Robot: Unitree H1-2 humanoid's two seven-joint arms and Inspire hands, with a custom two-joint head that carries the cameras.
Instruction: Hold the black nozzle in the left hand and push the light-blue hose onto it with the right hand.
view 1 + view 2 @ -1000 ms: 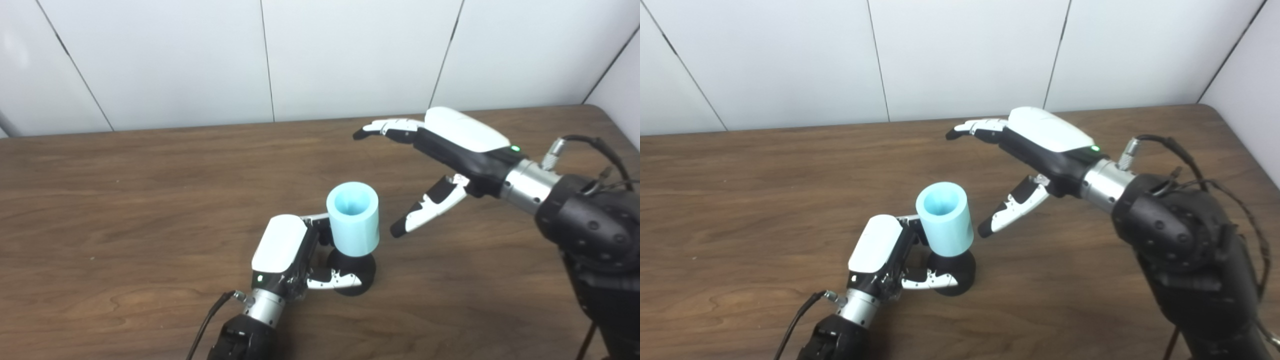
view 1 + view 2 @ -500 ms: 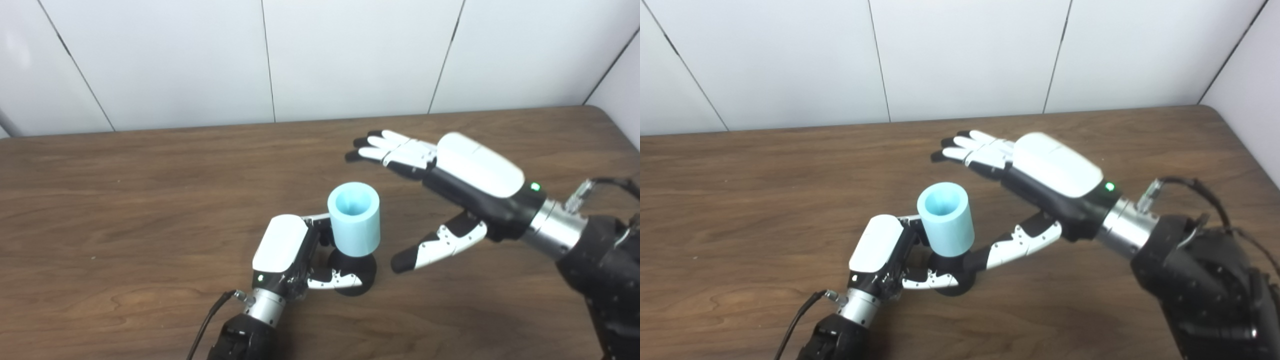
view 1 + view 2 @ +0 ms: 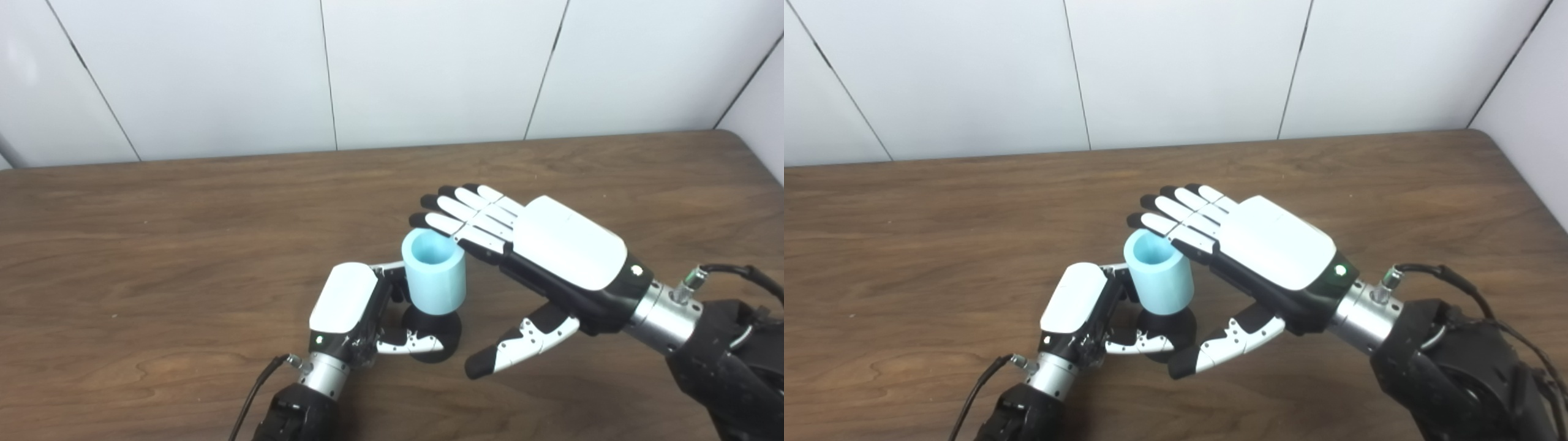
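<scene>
The worktop (image 3: 153, 245) lies bare on the far side and to the left, so a hand could pass there freely. Near the front middle, the black nozzle (image 3: 450, 327) stands with the light-blue hose (image 3: 433, 278) upright on it. The left hand (image 3: 352, 309) blocks their left side, its fingers (image 3: 410, 343) wrapped round the nozzle's base. The right hand (image 3: 551, 257) spreads flat over the hose's right rim, closing off the way from above and from the right. Its thumb hangs low beside the nozzle, narrowing the near-right gap.
</scene>
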